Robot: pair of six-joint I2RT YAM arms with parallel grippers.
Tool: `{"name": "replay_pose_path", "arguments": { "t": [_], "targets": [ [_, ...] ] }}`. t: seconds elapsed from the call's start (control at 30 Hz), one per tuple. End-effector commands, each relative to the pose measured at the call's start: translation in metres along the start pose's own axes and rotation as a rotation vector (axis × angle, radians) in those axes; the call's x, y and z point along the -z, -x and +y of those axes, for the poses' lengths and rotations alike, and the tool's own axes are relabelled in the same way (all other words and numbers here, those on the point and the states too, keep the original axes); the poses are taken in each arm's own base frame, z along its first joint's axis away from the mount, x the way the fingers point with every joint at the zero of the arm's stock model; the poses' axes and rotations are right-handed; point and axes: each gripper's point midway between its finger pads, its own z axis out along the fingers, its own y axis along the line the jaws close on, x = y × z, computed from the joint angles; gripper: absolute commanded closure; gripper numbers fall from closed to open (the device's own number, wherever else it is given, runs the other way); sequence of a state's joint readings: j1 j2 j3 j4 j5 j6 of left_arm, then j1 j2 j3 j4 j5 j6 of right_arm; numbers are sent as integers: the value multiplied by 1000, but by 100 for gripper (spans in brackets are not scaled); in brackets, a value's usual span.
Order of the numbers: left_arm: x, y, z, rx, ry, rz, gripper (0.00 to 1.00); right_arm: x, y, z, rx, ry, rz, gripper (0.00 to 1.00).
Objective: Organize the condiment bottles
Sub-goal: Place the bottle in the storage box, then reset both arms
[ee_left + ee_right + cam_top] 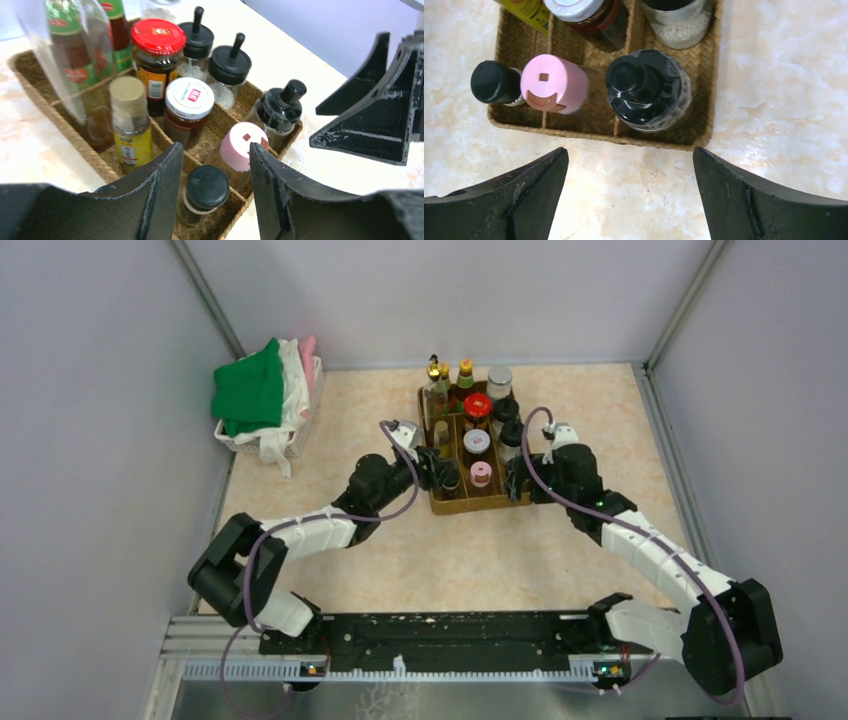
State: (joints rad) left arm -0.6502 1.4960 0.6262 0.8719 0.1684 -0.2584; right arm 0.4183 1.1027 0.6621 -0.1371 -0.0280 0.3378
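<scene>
Nearest, the left end effector (pixel 215 150) stands partly spread above a small black-capped bottle (pixel 206 187) in the woven tray's (pixel 574 132) near-left corner, gripping nothing. Right end effector (pixel 629 155) gapes wide, empty, over bare tabletop (pixel 649 200) just near the tray. Other condiment bottles (pixel 477 405) fill the tray, far-centre.

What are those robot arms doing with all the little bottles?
Condiment bottles are being tidied into a woven tray, and every one in view stands in it. The left hand is partly open above a small black-capped bottle, not squeezing it. The right hand is open and empty, just outside the tray.
</scene>
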Motion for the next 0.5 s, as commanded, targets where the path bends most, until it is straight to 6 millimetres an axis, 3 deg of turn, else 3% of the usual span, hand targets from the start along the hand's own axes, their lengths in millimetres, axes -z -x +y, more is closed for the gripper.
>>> {"name": "replay_pose_path", "arguments": {
  "t": [0.0, 0.17, 0.37, 0.43, 0.47],
  "targets": [
    [10, 36, 15, -31, 146, 2, 42, 19, 42, -2, 10, -71, -111, 6],
    [39, 44, 60, 5, 447, 41, 39, 34, 63, -34, 13, -250, -164, 6],
    [55, 12, 100, 94, 586, 138, 34, 34, 76, -80, -60, -366, -206, 6],
    [59, -4, 122, 192, 600, 169, 34, 25, 75, -105, -105, -409, -192, 10],
    [61, -11, 132, 235, 601, 183, 34, 20, 74, -115, -129, -416, -185, 17]
  ]
}}
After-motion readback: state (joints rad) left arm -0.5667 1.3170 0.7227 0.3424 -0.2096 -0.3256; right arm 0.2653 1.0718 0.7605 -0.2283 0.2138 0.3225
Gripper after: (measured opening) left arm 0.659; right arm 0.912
